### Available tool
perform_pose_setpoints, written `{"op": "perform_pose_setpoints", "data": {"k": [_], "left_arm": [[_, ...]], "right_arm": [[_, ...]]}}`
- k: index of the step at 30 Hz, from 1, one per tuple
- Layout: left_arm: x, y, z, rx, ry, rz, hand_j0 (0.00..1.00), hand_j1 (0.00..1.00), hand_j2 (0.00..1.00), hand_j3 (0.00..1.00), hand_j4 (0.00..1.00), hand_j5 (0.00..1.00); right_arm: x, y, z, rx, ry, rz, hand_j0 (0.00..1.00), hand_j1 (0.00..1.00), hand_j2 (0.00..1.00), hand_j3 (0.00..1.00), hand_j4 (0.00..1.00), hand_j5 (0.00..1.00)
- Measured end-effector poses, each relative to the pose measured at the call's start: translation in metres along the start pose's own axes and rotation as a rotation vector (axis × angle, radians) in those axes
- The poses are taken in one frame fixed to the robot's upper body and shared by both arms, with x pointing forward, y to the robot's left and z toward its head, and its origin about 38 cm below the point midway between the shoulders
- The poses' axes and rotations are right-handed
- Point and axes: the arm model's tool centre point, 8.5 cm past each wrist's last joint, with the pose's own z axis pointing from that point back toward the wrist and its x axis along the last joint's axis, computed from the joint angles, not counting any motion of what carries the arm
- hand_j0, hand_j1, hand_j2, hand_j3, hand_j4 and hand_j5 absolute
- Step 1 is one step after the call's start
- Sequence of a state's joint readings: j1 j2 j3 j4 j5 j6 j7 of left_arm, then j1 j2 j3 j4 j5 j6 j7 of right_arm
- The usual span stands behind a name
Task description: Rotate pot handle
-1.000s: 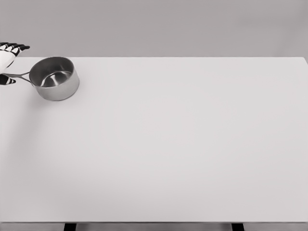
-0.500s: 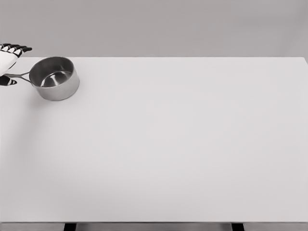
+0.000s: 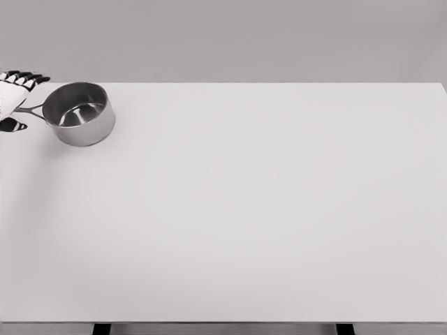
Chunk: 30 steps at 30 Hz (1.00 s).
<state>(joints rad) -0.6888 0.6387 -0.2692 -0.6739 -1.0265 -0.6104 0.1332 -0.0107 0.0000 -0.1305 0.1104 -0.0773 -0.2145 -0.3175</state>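
One steel pot [image 3: 79,113] is seen at the far left corner of the white table [image 3: 265,209], its single handle [image 3: 28,109] pointing left. One hand, the left hand [image 3: 10,98], is seen at that handle, fingers [image 3: 28,78] spread above it and thumb below; it is not pinched.

Left robot hand [image 3: 10,98] open at pot [image 3: 79,113] handle [image 3: 29,109] on table [image 3: 265,209]

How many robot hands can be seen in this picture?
1. The left hand is at the left edge, around the handle of the pot. The right hand is out of view.
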Motion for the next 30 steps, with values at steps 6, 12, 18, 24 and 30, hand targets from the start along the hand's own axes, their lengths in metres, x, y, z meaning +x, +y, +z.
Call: {"op": "perform_pose_setpoints", "data": {"k": [6,12,18,24,30], "left_arm": [[0.005,0.000,0.017,0.021,-0.041,-0.022,1.00,1.00,1.00,1.00,1.00,1.00],[0.026,0.015,0.047,0.089,-0.147,-0.017,1.00,1.00,1.00,1.00,1.00,1.00],[0.091,0.102,0.060,0.313,-0.400,-0.032,1.00,1.00,1.00,1.00,1.00,1.00],[0.131,0.104,0.070,0.336,-0.517,-0.004,1.00,1.00,1.00,1.00,1.00,1.00],[0.141,0.103,0.070,0.344,-0.541,0.005,1.00,1.00,1.00,1.00,1.00,1.00]], "right_arm": [[0.000,0.000,0.000,0.000,0.000,0.000,1.00,1.00,1.00,1.00,1.00,1.00],[0.000,0.000,0.000,0.000,0.000,0.000,1.00,1.00,1.00,1.00,1.00,1.00],[0.000,0.000,0.000,0.000,0.000,0.000,1.00,1.00,1.00,1.00,1.00,1.00],[0.000,0.000,0.000,0.000,0.000,0.000,1.00,1.00,1.00,1.00,1.00,1.00],[0.000,0.000,0.000,0.000,0.000,0.000,1.00,1.00,1.00,1.00,1.00,1.00]]}}
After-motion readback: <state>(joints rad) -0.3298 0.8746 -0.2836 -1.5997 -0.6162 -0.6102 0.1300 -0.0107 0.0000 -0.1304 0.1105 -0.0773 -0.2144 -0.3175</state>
